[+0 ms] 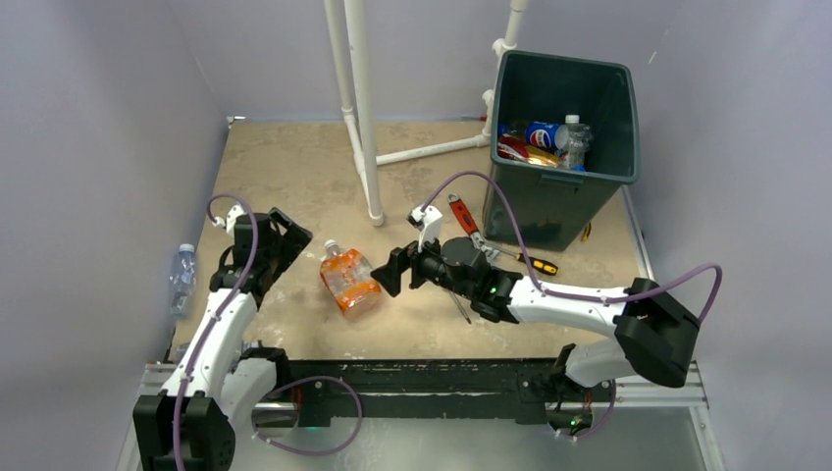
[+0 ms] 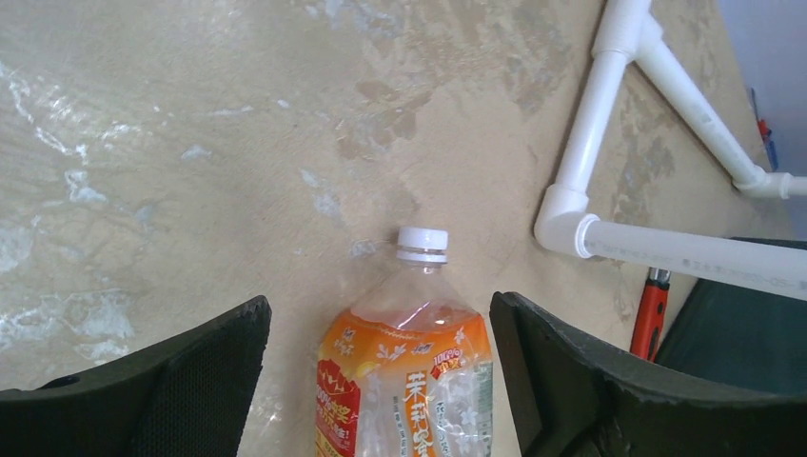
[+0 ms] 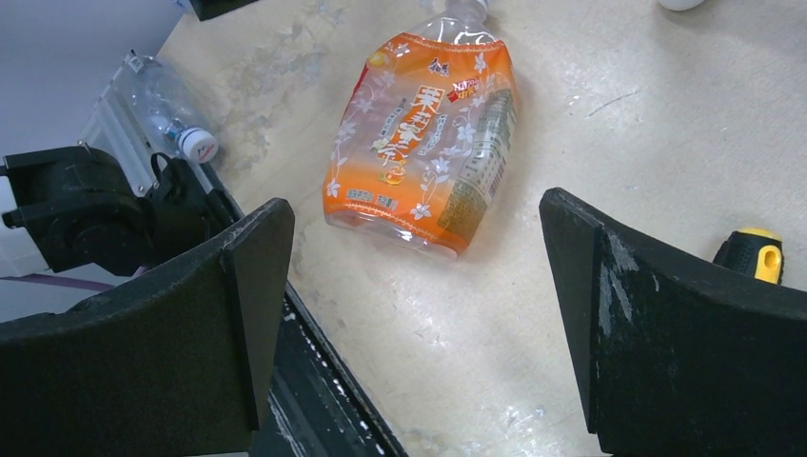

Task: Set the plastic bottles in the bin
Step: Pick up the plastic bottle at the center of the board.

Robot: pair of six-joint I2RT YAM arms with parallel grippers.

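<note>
Bin (image 1: 549, 201) is sitting far right, holding a bottle and other trash. My left gripper (image 1: 283, 238) and right gripper (image 1: 392, 270) are both gaping wide, grasping nothing. Orange-labelled bottle (image 1: 348, 282) is lying flat between them, touching neither. Clear bottle (image 1: 182, 275) is lying at the left edge.

Arms: left arm (image 1: 214, 334) and right arm (image 1: 569, 299) alike, with white links and black joints.
Cables: a purple cable (image 1: 252, 235) loops along each arm.
Left fingers (image 2: 162, 400): black, broad and curved, with mesh-textured inner faces.
Right fingers (image 3: 657, 314): the same shape, scuffed white.
Light (image 1: 491, 291): green, on the right arm's black wrist housing.
Base: black mounts on a silver rail (image 1: 648, 394).
</note>
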